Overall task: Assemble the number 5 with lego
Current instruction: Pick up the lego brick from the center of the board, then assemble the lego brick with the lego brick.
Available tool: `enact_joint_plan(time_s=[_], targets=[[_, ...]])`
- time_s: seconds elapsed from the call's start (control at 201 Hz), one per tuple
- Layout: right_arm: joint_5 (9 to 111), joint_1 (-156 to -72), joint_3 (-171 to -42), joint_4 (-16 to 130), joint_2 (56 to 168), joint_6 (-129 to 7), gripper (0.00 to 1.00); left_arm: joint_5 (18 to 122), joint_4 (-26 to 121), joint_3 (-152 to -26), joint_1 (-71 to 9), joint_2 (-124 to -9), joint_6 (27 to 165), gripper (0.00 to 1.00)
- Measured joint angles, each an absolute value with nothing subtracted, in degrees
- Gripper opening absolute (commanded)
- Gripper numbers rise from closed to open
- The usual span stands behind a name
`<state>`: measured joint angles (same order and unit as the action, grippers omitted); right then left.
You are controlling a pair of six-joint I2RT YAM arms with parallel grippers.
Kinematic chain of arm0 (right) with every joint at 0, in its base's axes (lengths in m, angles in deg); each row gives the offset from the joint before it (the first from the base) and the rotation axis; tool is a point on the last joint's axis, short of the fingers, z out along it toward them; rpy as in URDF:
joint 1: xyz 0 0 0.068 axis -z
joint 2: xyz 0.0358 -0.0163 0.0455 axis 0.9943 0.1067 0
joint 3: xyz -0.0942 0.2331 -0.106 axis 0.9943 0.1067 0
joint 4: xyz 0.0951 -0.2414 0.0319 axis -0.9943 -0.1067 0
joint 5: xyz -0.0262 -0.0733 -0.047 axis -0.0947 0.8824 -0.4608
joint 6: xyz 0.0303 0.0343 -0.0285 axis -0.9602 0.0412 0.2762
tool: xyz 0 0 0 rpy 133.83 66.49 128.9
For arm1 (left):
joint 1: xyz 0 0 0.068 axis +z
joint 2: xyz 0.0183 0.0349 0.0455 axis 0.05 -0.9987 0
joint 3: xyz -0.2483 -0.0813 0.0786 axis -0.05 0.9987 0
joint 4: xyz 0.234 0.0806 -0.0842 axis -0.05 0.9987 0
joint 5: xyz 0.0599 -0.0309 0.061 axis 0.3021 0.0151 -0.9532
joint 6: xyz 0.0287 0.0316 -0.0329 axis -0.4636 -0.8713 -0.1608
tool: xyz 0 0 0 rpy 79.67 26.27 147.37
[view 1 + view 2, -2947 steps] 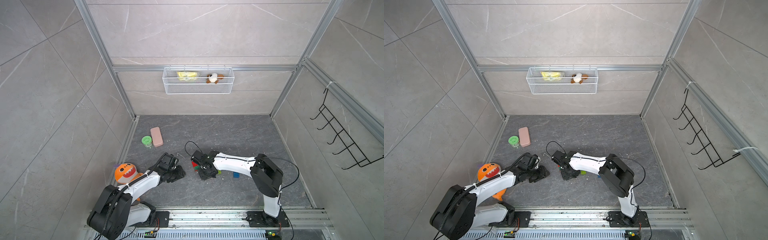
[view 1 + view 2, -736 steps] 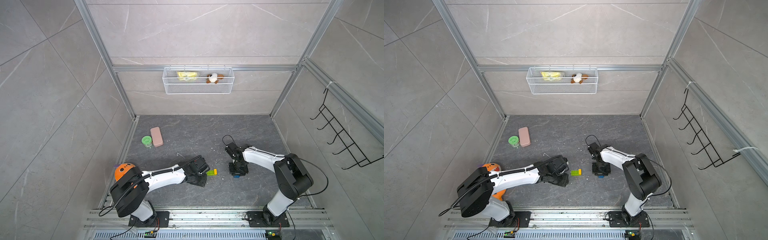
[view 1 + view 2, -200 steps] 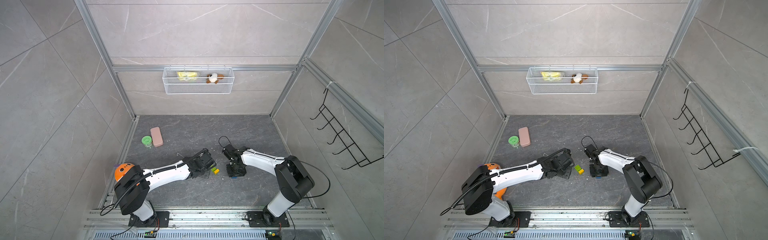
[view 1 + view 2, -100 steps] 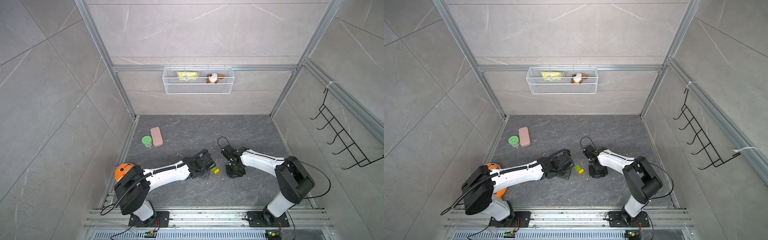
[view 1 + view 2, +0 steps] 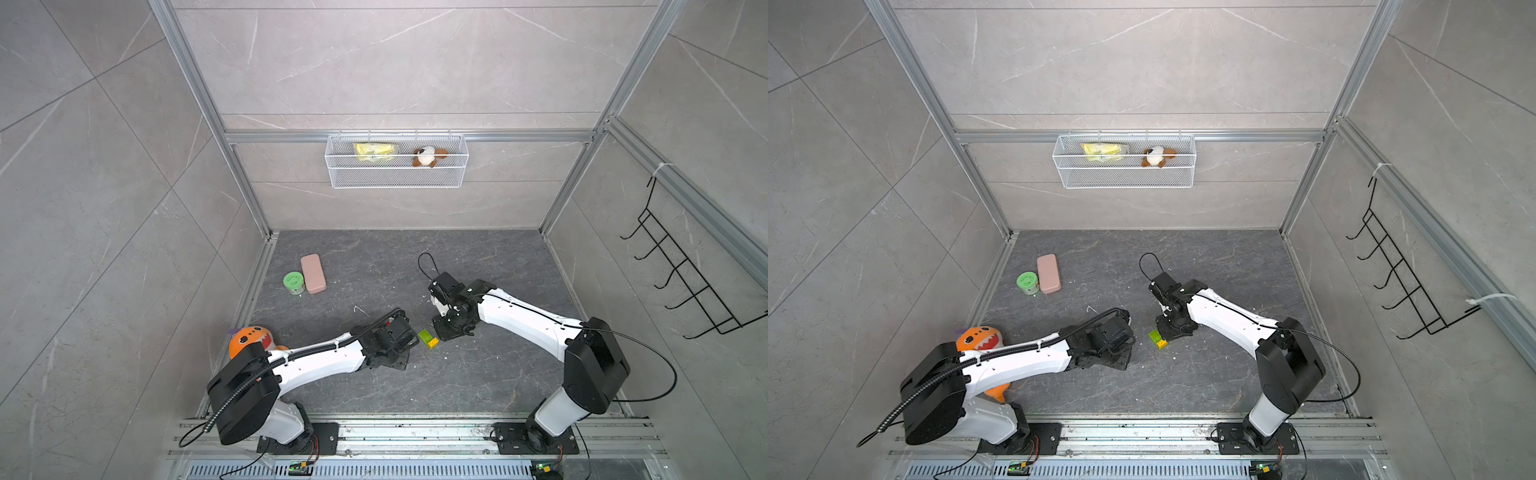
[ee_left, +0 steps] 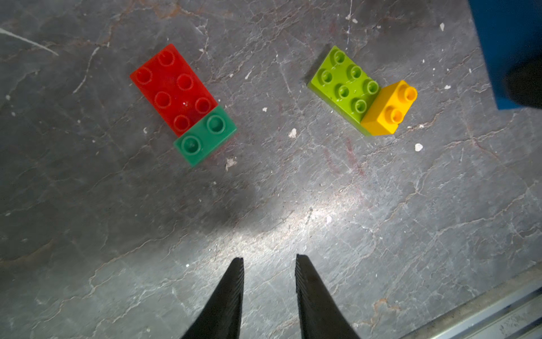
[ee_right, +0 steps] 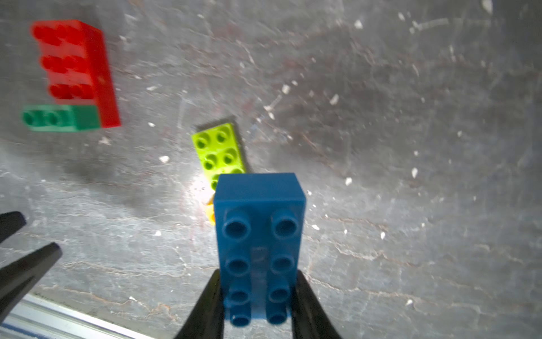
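Left gripper (image 6: 269, 259): spread, nothing between the fingers; hangs above bare floor (image 5: 415, 266), short of both brick pairs.
Right gripper (image 7: 258, 274): pinching the blue brick (image 7: 259, 211) by its long sides, near one end.
Blue brick: held off the floor, studs toward the right wrist camera; free end over the yellow brick (image 6: 388, 108), covering most of it in the right wrist view.
Red brick (image 6: 173, 88): flat on the floor, studs up.
Dark-green brick (image 6: 205, 136): on top of one short end of the red brick; clipped on or only resting, cannot tell.
Lime-green brick (image 6: 343, 85): flat, studs up, apart from the red and dark-green pair.
Yellow brick: at one end of the lime-green brick, touching, top standing higher than the lime-green studs.
Number 5: not yet whole; two pairs and the blue brick all separate.
Floor: dark grey stone, flecked with white crumbs.
Off to the side: pink block (image 5: 313, 273) and green round tub (image 5: 293, 281) just beside each other, well apart from the bricks; orange toy (image 5: 249, 338) by the left arm.
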<state>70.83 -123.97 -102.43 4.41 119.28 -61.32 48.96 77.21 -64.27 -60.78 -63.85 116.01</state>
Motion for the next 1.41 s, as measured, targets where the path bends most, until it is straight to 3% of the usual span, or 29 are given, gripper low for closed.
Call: enact_joint_plan(time_s=[0.503,1.413], targets=[[70.11,-126.97,-108.72,1.24,127.32,-54.37,0.23,50.56,76.58,-53.43,-55.82,-49.64,121.06,0.38],[72.99,-127.47,-110.73,0.3,131.94,-52.68,0.22,50.51,76.58,-52.67,-55.31,-48.68,121.97,0.38]])
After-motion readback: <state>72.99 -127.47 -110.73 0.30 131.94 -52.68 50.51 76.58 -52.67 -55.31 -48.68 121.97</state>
